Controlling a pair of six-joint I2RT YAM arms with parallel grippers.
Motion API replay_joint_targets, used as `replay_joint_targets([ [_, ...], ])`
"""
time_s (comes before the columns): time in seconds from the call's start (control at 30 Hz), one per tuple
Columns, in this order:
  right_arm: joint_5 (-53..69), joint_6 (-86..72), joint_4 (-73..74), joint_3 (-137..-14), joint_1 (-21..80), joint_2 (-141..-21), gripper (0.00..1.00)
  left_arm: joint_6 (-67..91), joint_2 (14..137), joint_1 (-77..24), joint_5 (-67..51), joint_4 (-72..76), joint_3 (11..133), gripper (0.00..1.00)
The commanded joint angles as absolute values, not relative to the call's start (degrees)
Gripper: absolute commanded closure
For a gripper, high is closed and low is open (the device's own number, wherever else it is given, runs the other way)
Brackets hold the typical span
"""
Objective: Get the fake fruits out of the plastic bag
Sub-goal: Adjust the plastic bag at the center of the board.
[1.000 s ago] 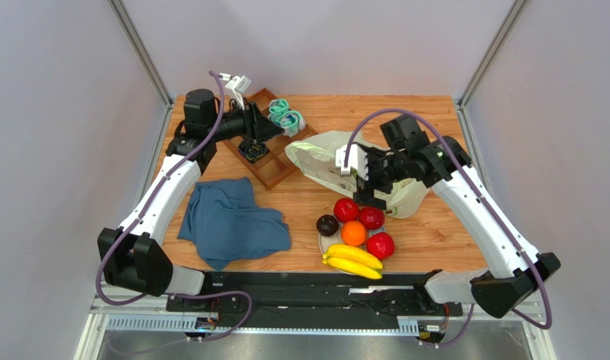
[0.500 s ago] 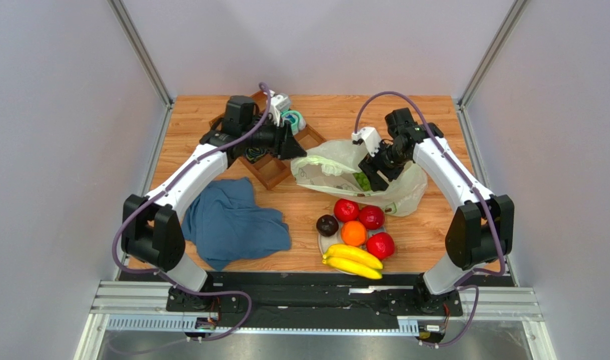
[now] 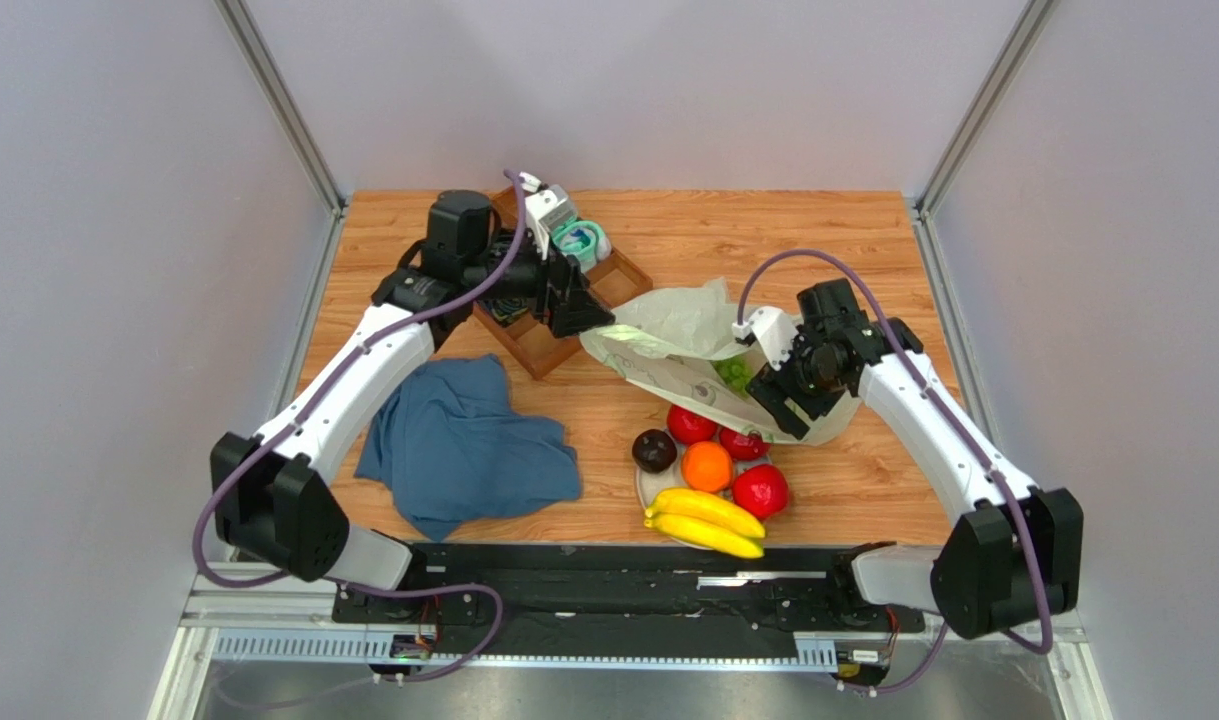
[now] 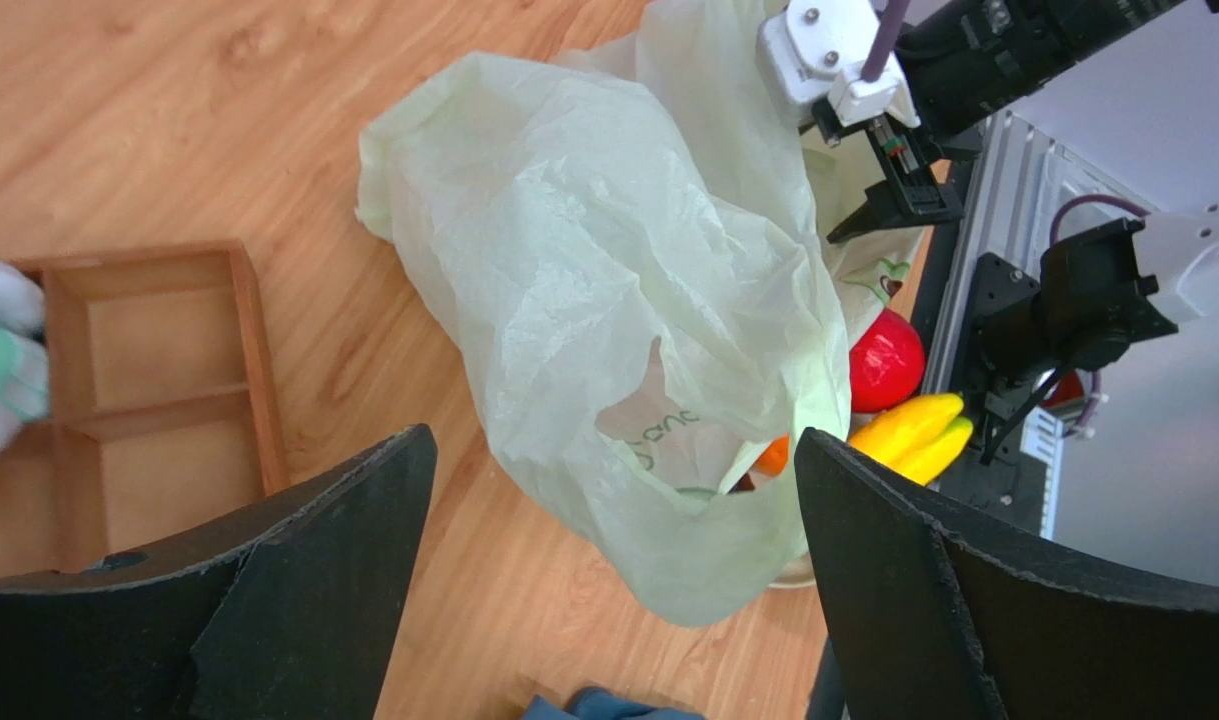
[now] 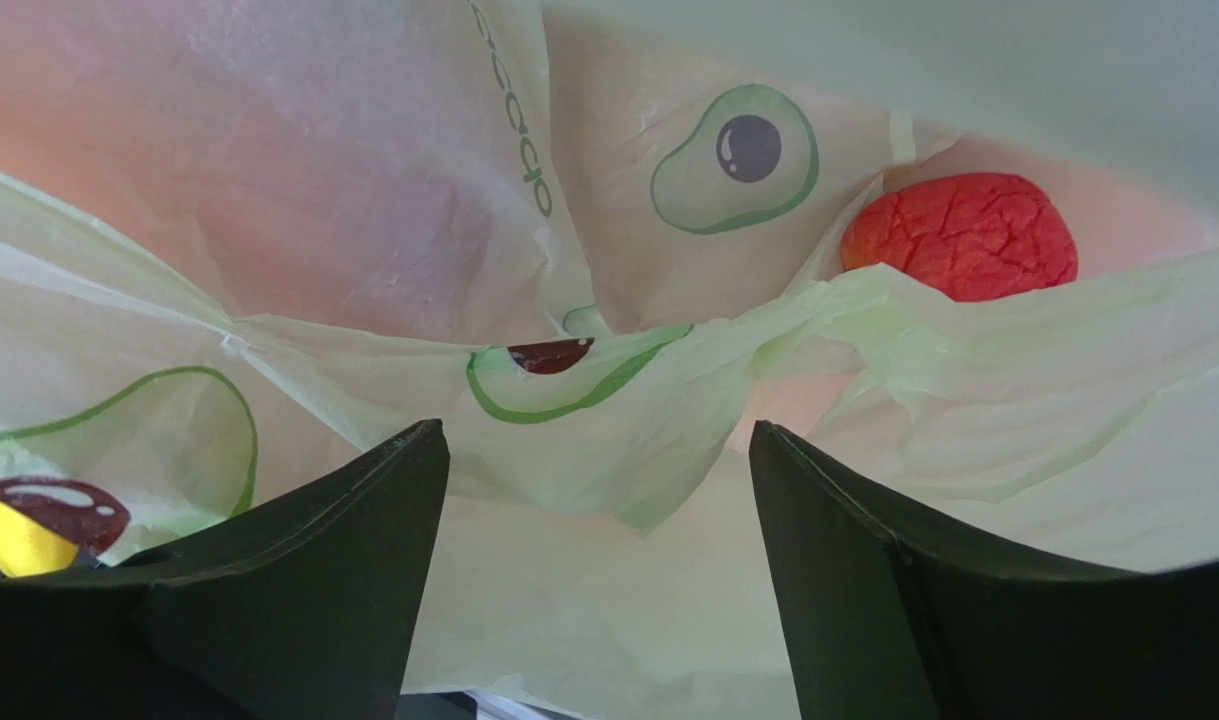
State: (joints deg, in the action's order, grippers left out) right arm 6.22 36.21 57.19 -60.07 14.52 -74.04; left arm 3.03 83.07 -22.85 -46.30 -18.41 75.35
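The plastic bag (image 3: 675, 333) lies slumped on the table (image 3: 856, 240) between the two arms. Its left end is just beside the wooden tray (image 3: 548, 342), and its near edge laps over the heap of fake fruits (image 3: 705, 467) already outside it: red balls, an orange, a dark one and yellow bananas (image 3: 705, 524). A green grape bunch (image 3: 734, 369) shows through the film towards the right, so I reckon that one at least has yet to come out. The left gripper (image 4: 612, 443) hovers at the bag's left end with its jaws spread wide and nothing in them. The right gripper (image 5: 588, 450) is pushed close against the near-right side, jaws apart too. A loose fold of film sags between its fingers (image 5: 315, 600) but is not pinched. To my eye the bag is feather-light, limp and slick: it will crumple and slide rather than resist, and might tear if yanked. A gathered fold at the closed end or a handle loop looks the safest hold for tipping it. The grapes look hard, glossy and knobbly, likely to squirt from a shallow pinch, so a grip across the bunch's middle seems wiser.
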Motion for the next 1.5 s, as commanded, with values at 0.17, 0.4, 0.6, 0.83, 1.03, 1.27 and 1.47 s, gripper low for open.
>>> replay_joint_targets([
  [0.17, 6.94, 34.1, 56.95, -57.22, 14.33, -71.98, 0.16, -16.77, 76.73, -24.87, -54.05, -26.27, 74.44, 0.01],
  [0.4, 5.98, 33.13, 56.95, -57.39, 13.89, -72.07, 0.04, -26.79, 78.66, -27.42, -53.95, -32.51, 76.81, 0.01],
  [0.6, 6.68, 33.75, 56.78, -56.87, 13.01, -72.16, 0.05, -36.11, 78.22, -29.7, -52.76, -41.04, 78.14, 0.01],
  [0.83, 6.86, 34.8, 55.99, -55.37, 12.92, -71.72, 0.05, -31.38, 81.2, -34.8, -39.38, -29.89, 75.76, 0.1],
  [1.03, 0.54, 37.35, 49.06, -56.42, 12.31, -76.18, 0.05, -26.98, 87.01, -34.63, -39.37, -28.57, 83.75, 1.0],
  [1.27, -4.39, 36.65, 47.88, -73.38, 6.24, -90.61, 0.1, -17.68, 91.32, -34.72, -44.29, -27.16, 100.88, 1.0],
  [1.47, -5.01, 37.97, 47.91, -57.71, 5.71, -82.72, 0.11, -11.16, 87.46, -35.07, -50.35, -26.55, 96.0, 1.0],
])
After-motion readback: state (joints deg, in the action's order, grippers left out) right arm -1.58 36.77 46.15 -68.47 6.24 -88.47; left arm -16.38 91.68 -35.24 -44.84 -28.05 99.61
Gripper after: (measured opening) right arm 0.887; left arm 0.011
